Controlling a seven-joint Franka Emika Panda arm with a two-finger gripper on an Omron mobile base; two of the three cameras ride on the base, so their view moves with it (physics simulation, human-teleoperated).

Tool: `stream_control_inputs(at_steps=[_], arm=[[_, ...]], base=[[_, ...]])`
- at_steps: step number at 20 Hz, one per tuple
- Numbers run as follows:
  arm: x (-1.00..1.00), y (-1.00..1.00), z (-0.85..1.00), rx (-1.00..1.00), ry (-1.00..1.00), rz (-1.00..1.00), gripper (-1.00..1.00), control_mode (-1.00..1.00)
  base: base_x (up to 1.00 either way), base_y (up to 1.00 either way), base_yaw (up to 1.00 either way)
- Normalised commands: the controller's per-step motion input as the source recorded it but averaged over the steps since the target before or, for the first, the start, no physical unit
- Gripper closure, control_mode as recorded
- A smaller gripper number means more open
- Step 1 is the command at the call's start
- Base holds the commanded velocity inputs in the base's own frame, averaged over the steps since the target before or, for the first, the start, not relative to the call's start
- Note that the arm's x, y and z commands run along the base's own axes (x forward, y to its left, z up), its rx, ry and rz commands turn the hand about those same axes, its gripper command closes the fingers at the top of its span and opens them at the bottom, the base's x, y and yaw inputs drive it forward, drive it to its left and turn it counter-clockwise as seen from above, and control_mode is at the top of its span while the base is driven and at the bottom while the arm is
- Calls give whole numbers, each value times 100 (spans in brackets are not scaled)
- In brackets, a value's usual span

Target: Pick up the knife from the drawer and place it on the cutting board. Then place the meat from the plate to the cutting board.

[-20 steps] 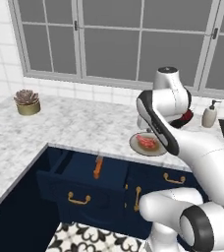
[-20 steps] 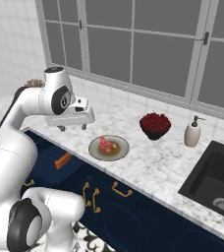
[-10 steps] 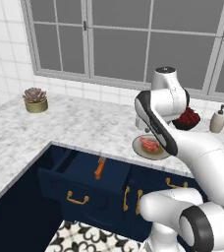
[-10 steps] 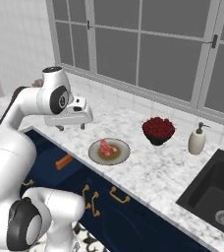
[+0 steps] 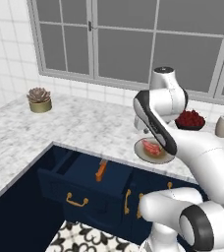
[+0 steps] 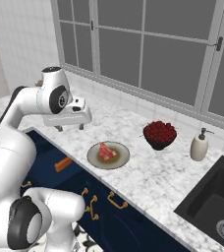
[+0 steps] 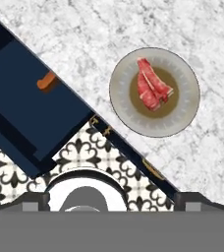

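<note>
The navy drawer (image 5: 92, 184) stands pulled out below the counter edge. In it lies the knife (image 5: 101, 170), its orange-brown handle (image 7: 46, 80) showing, the blade hard to make out. On the marble counter to the right sits the round beige-grey plate (image 6: 93, 156) with the red meat (image 6: 105, 151) on it; both also show from above, plate (image 7: 182, 115) and meat (image 7: 153, 89). My gripper (image 6: 70, 128) hangs open and empty above the counter, between drawer and plate, pointing down. The cutting board is out of view.
A dark bowl of red berries (image 6: 159, 134) and a soap dispenser (image 6: 199, 146) stand behind the plate, with a black sink (image 6: 217, 206) to the right. A potted succulent (image 5: 39, 99) sits far left by the tiled wall. Brass-handled navy fronts (image 6: 115, 201) run under the counter.
The whole picture has shifted a little in both base views, so the base has moved. The arm keeps its pose, the gripper stays open, and knife, plate and meat lie as before.
</note>
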Motion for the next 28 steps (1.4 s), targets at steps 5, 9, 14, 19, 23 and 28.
stream_control_inputs(at_steps=[5,9,14,19,23,28], arm=[[-9,94,-90,0,19,22,-100,-100],[5,100,-100,-2,22,20,-100,-100],[-1,88,-100,-4,27,11,-100,-100],[-4,10,-98,-7,19,-3,-100,-100],[0,0,-87,1,12,-2,-100,-100],[0,4,-61,3,0,0,-100,-100]], base=[[0,0,0],[0,0,0],[0,0,0],[0,0,0],[0,0,0],[0,0,0]])
